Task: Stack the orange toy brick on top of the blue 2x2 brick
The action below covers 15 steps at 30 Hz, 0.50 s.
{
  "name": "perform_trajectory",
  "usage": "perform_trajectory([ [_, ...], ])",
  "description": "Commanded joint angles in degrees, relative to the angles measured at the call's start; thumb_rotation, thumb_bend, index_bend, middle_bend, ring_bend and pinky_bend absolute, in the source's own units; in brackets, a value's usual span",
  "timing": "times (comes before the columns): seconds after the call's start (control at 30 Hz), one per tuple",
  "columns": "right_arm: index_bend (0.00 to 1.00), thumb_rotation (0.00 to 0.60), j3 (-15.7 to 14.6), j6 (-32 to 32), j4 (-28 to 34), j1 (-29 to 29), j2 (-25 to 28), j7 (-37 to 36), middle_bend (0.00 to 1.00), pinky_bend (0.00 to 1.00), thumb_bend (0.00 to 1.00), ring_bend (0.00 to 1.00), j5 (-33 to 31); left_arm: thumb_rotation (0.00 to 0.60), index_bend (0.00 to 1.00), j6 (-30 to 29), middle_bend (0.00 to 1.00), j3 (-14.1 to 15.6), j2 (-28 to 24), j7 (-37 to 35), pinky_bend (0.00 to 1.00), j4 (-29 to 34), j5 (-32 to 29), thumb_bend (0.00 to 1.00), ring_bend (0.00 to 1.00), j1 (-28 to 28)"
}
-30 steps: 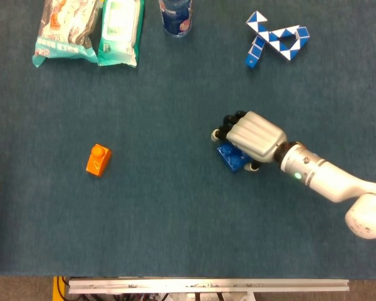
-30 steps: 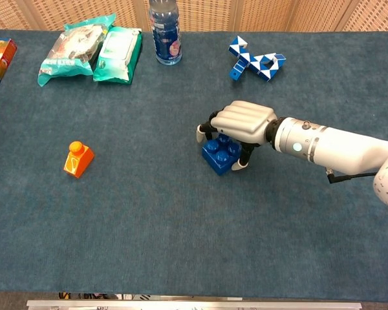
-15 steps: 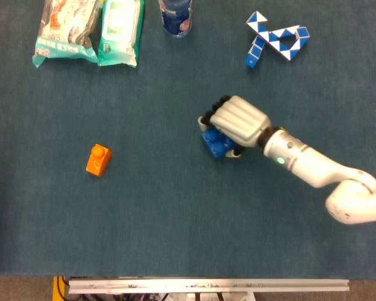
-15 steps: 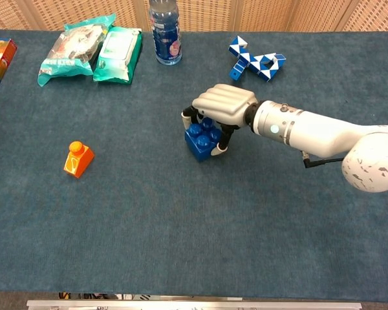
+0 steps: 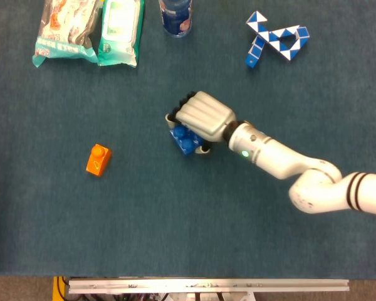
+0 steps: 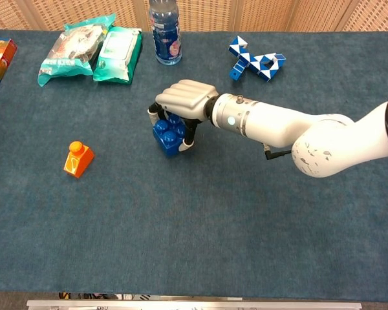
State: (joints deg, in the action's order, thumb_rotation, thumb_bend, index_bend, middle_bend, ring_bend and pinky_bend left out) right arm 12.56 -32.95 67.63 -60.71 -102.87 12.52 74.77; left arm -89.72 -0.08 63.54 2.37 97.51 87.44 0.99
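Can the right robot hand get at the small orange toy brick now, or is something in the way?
Probably not yet: the right robot hand grips the blue 2x2 brick. The small orange toy brick lies apart, unobstructed.

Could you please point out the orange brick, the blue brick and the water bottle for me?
orange brick (image 6: 77, 160), chest view, its front face.
blue brick (image 6: 166, 137), chest view, its studded top.
water bottle (image 6: 165, 35), chest view, its label.

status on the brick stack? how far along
Done: nothing stacked yet. In hand: right hand grips the blue 2x2 brick from above. Left: the orange toy brick sits alone on the table, untouched, needing pickup and placing on the blue one.
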Motion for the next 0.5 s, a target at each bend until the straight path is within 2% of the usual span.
perform_trajectory([
  [0.03,0.43,0.600,0.7,0.9,-1.5,-1.4,-1.3,0.9,0.48,0.30,0.09,0.34,-1.6,0.600,0.11,0.0,0.12,0.1,0.0,0.0,0.09,0.0,0.1,0.15,0.16,0.1],
  [0.5,0.43,0.600,2.0,3.9,-8.3,-6.8,-6.2,1.5,0.48,0.30,0.09,0.35,-6.0,0.600,0.11,-0.2,0.12,0.2,0.0,0.3,0.09,-0.1,0.3,0.15,0.16,0.3],
])
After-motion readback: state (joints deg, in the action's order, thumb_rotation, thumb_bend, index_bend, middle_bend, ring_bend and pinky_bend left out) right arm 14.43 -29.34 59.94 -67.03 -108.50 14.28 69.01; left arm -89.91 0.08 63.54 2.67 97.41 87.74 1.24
